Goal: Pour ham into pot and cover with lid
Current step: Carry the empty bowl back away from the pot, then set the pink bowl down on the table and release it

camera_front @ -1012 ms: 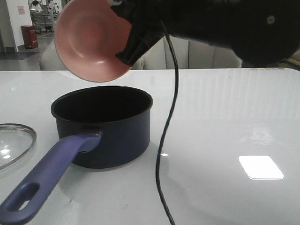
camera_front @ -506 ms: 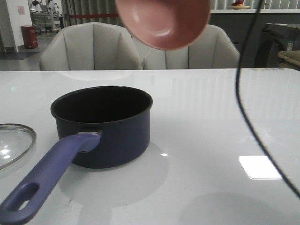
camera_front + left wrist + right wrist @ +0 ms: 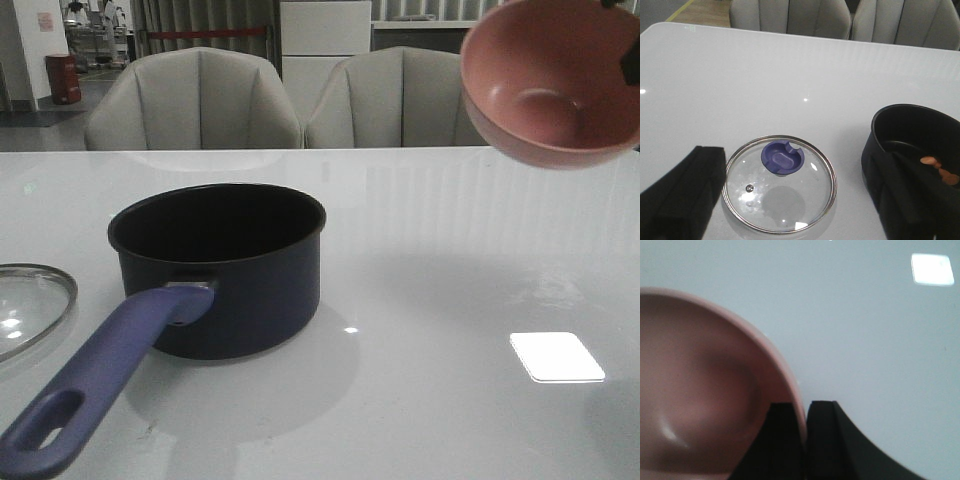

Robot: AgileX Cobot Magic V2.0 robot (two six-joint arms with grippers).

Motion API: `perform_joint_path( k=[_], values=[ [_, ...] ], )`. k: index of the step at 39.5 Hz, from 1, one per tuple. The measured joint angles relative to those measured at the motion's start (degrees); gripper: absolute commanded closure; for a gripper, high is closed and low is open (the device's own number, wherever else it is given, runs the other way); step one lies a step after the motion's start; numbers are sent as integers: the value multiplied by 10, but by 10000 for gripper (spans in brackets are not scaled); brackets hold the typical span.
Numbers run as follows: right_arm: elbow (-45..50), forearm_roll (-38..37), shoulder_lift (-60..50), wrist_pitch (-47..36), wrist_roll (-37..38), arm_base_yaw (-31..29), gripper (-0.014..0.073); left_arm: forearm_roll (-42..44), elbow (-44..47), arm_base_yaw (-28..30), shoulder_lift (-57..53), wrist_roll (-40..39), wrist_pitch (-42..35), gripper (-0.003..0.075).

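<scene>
The dark blue pot (image 3: 230, 270) stands left of the table's middle, its long handle (image 3: 110, 370) pointing to the front. In the left wrist view a few orange ham slices (image 3: 940, 170) lie inside the pot (image 3: 910, 150). The glass lid (image 3: 780, 185) with its blue knob (image 3: 783, 157) lies flat on the table beside the pot; its edge shows at the left of the front view (image 3: 35, 300). My left gripper (image 3: 795, 210) is open and hovers over the lid. My right gripper (image 3: 805, 427) is shut on the rim of the empty pink bowl (image 3: 705, 390), held high at the right (image 3: 550, 85).
Two grey chairs (image 3: 190, 100) stand behind the white table's far edge. A bright light reflection (image 3: 556, 357) lies on the table at the right.
The pink bowl has moved from above the pot to the far right and turned from tipped to nearly upright. The right arm and its cable have left the middle of the front view.
</scene>
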Motion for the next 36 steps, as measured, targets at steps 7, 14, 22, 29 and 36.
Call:
perform_joint_path(
  k=[7, 14, 22, 29, 36],
  values=[
    [0, 53, 27, 51, 4, -22, 456, 0, 0, 0, 0, 0, 0, 103],
    [-13, 103, 84, 100, -6, -32, 456, 0, 0, 0, 0, 0, 0, 103],
    [-85, 124, 185, 184, -38, -32, 452, 0, 0, 0, 0, 0, 0, 103],
    [-153, 126, 256, 232, -62, -37, 432, 0, 0, 0, 0, 0, 0, 103],
    [-203, 131, 320, 286, -91, -37, 266, 0, 0, 0, 0, 0, 0, 103]
  ],
)
